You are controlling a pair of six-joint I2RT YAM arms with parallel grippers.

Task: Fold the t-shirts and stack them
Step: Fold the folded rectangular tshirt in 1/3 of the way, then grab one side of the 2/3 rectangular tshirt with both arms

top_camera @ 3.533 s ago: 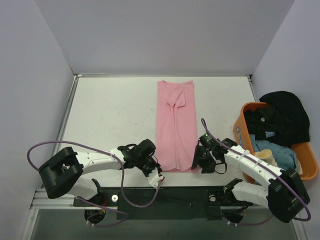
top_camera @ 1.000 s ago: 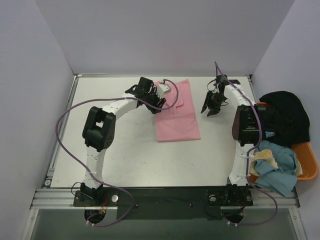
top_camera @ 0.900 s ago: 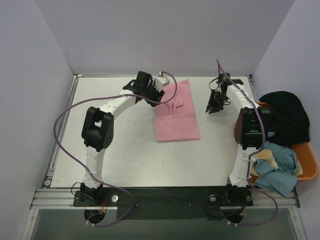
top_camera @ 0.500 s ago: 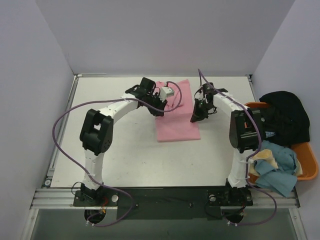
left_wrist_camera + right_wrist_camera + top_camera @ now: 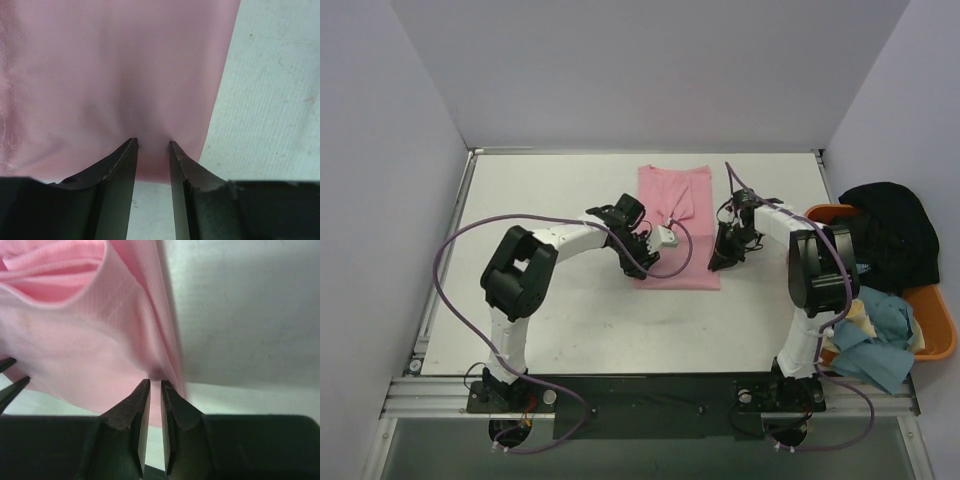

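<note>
The pink t-shirt (image 5: 675, 205) lies folded into a narrow rectangle at the middle back of the table. My left gripper (image 5: 645, 258) is at its near left corner. In the left wrist view the jaws (image 5: 152, 144) straddle the cloth's edge and the pink cloth (image 5: 115, 65) lies flat between the tips. My right gripper (image 5: 718, 262) is at the near right corner. Its jaws (image 5: 155, 382) are nearly together, opening over the pink cloth (image 5: 90, 340). A black t-shirt (image 5: 885, 225) and a light blue one (image 5: 885, 335) lie in and over the tub.
An orange plastic tub (image 5: 940, 345) stands at the right edge of the table, with a cream cloth (image 5: 850, 310) in it too. Purple cables loop from both arms above the table (image 5: 550, 300). Grey walls close in the left, back and right sides.
Both grippers folded the shirt's near end away from me, let go and came back to the near corners. The folded shirt now is shorter, its near edge farther back.
</note>
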